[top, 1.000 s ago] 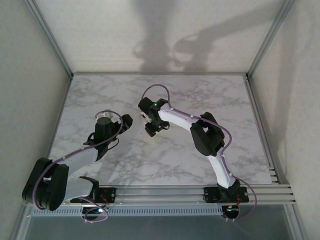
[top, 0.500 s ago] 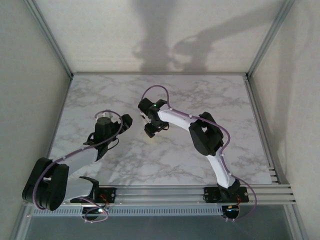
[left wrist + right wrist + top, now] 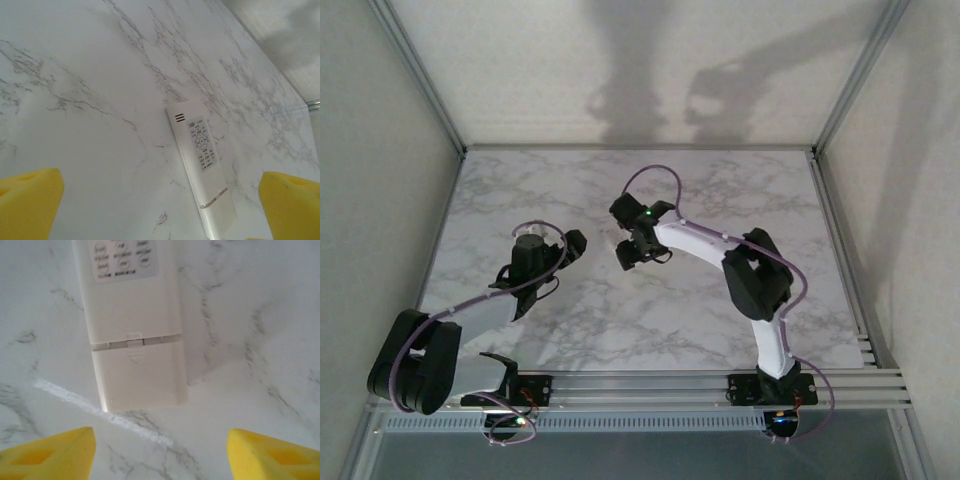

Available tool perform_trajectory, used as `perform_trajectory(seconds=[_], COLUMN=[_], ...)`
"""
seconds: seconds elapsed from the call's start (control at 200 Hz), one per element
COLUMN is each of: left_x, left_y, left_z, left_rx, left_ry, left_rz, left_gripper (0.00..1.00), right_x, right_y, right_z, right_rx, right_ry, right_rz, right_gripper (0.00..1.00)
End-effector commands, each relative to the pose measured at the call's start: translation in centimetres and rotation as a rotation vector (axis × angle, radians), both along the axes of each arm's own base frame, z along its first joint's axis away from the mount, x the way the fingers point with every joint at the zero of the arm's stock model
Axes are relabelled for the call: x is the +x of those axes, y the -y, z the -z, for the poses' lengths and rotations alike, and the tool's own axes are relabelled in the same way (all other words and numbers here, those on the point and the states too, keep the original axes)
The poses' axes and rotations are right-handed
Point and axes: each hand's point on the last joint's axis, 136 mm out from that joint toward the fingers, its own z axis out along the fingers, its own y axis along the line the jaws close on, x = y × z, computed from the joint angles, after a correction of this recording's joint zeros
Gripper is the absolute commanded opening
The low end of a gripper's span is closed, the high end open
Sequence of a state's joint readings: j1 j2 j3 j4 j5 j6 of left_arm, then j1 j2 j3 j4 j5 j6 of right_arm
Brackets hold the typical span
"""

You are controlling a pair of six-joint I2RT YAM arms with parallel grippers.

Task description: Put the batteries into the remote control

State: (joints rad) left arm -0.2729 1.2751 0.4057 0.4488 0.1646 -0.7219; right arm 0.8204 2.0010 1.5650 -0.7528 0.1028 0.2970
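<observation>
The remote control [image 3: 131,325] is a slim white handset lying flat on the marble table [image 3: 720,190], grey printed patch up. Its battery cover [image 3: 137,374] is at the end nearest my right gripper [image 3: 162,457]. That gripper is open just short of this end, its yellow fingertips [image 3: 50,455] wide apart with nothing between them. My left gripper [image 3: 160,210] is also open and empty. From it the remote control [image 3: 200,160] lies ahead and slightly right, between the lines of its fingers [image 3: 30,200]. In the top view the left gripper [image 3: 572,243] and right gripper [image 3: 626,256] face each other. The batteries are out of view.
Metal frame rails [image 3: 700,385] run along the table's near edge by the arm bases. Plain walls enclose the table on three sides. Open marble stretches to the right [image 3: 790,300] and along the back.
My right arm has swung a little to the right and its gripper has drawn back slightly from the remote, jaws a bit wider. The left arm has not moved.
</observation>
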Motion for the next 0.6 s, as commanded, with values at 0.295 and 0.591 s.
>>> perform_trajectory(seconds=[0.295, 0.591], left_x=[7.5, 12.0], left_y=[2.4, 4.3], left_z=[-2.7, -0.2], left_rx=[0.022, 0.031], left_ry=[0.109, 0.099], left_rz=[0.06, 0.121], left_gripper=[0.73, 0.47], right_x=[-0.4, -0.7], right_y=[-0.6, -0.9], right_z=[0.3, 1.2], right_rx=[0.412, 0.605], right_ry=[-0.096, -0.124], right_rz=[0.533, 0.741], right_gripper=[0.48, 0.41])
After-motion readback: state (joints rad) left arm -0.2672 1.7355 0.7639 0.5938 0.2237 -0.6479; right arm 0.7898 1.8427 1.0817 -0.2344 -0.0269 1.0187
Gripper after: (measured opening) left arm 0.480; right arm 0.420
